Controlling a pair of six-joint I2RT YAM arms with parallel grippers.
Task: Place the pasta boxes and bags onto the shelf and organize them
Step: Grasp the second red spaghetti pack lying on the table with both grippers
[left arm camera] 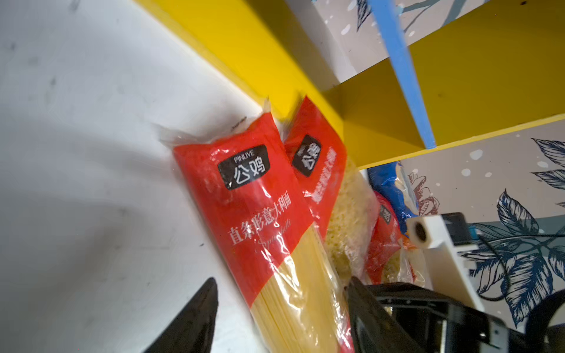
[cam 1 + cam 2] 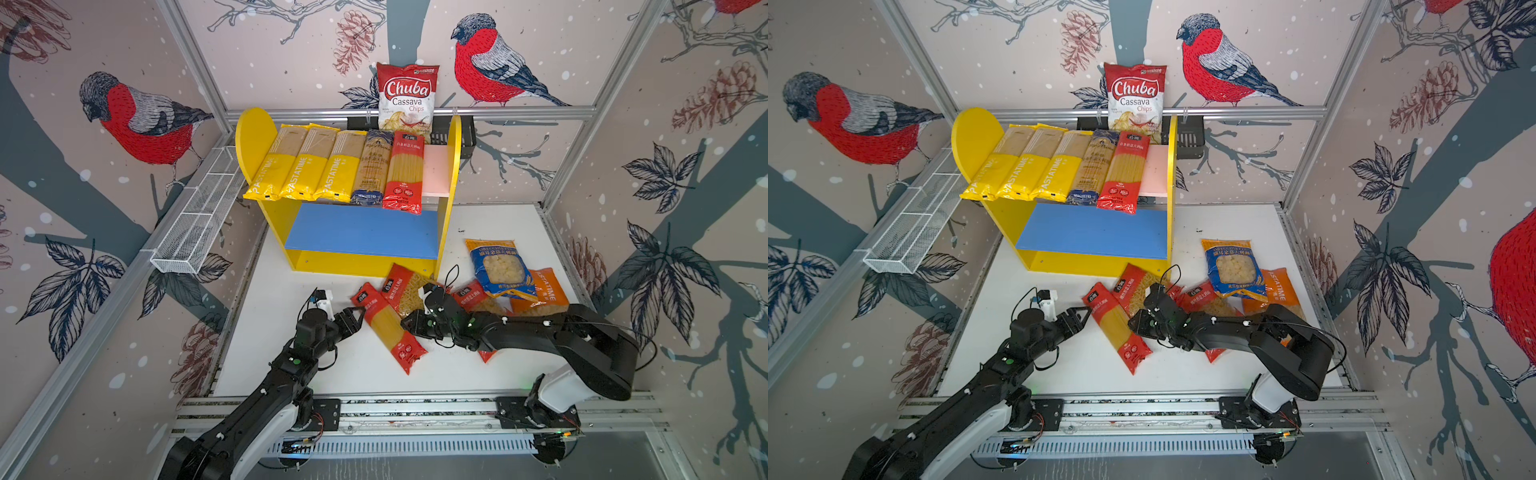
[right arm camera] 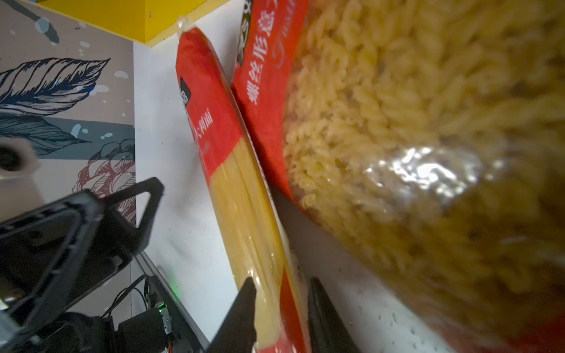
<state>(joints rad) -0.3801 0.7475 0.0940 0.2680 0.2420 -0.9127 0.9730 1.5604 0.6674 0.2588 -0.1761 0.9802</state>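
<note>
Nearest me on the counter (image 2: 291, 365), the left gripper (image 1: 282, 281) stands part open astride the red spaghetti pack (image 2: 388, 328). The right gripper (image 3: 281, 293) is part open about that pack's edge; I cannot tell whether it pinches. Beyond lie a red fusilli bag (image 2: 405, 291), a second red bag (image 2: 471, 297), one blue bag (image 2: 498, 270) and one orange bag (image 2: 548, 291): five left to shelve. Farthest, the shelf (image 2: 255, 137) carries five on its pink upper board (image 2: 436, 174): three yellow PASTATIME packs (image 2: 309, 166), one dark blue pack (image 2: 372, 170), one red pack (image 2: 405, 174). Its blue lower board (image 2: 361, 232) is bare. Halfway, I judge.

The shelf (image 2: 255, 137) was coloured yellow at the sides, pink above, blue below. Three long packs (image 2: 309, 166) were printed yellow. The walls (image 2: 291, 62) were patterned with red-breasted birds, leaves and pinecones.
</note>
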